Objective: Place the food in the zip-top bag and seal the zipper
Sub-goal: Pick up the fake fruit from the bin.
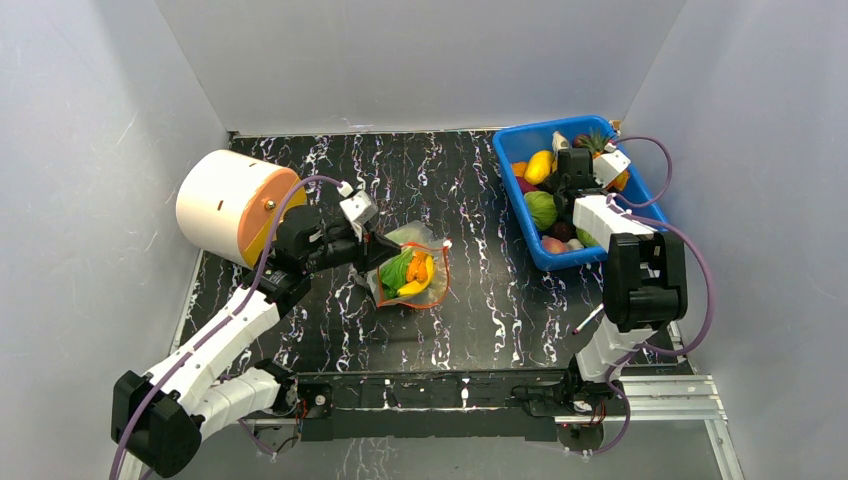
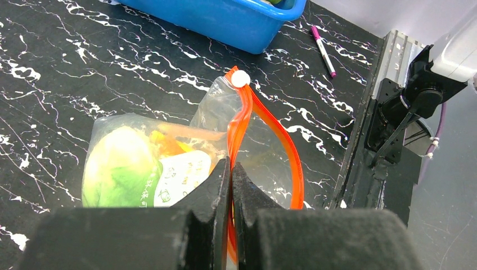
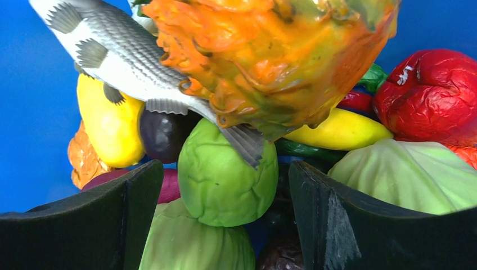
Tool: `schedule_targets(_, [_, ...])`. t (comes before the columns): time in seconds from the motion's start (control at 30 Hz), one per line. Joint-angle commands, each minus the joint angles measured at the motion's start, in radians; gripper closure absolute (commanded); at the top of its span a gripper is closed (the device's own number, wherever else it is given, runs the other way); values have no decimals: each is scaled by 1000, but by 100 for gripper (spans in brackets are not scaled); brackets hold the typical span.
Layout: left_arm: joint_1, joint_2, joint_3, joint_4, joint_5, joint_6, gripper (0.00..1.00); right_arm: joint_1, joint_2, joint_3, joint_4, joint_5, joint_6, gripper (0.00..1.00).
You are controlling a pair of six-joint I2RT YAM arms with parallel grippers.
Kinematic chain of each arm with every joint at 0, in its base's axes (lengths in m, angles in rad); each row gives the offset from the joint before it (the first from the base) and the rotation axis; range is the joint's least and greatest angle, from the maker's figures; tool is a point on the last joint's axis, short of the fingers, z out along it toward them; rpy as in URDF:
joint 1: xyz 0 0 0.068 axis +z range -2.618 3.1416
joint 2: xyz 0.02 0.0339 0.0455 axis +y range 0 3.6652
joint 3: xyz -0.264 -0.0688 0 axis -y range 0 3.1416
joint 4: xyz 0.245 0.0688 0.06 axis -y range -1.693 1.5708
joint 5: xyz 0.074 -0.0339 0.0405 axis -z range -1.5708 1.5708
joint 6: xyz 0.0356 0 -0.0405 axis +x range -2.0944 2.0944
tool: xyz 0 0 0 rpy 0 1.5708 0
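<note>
The clear zip-top bag (image 1: 412,268) lies at the table's middle with green, yellow and orange food (image 1: 405,270) inside; the green piece shows through the plastic in the left wrist view (image 2: 121,169). My left gripper (image 1: 372,252) is shut on the red-orange zipper strip (image 2: 241,126) at the bag's mouth, which gapes open with a white slider (image 2: 240,78) at its far end. My right gripper (image 1: 572,160) is open inside the blue bin, its fingers either side of a round green toy vegetable (image 3: 228,174), apart from it.
The blue bin (image 1: 520,205) at the back right holds several toy foods, among them a grey fish (image 3: 129,53), an orange-green piece (image 3: 270,56) and a red one (image 3: 430,93). A white-and-orange cylinder (image 1: 232,205) lies at the left. A pink marker (image 2: 323,50) lies near the front edge.
</note>
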Motion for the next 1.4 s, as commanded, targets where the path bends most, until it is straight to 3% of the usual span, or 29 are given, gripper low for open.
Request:
schedule_targets(0.0, [-2,-34,-1,2,3,15,100,-12,15,56,43,29,38,19])
schedule_targets(0.73, [-2,-39,-3,4,-4,17,100,-21,76,60,59,-35,11,30])
schedule_targets(0.83, [-2,-40,-2,0,-5,17,100,-20,73,67,54,-36,8,37])
schedule_targets(1.07, [-3,-50,-2,-3,-14,21,100,-20,-11,57,68,-49,-71,47])
schedule_targets(1.37, [-2,-45,-5,3,-18,14,100,-20,-123,0,71,-177,-196,48])
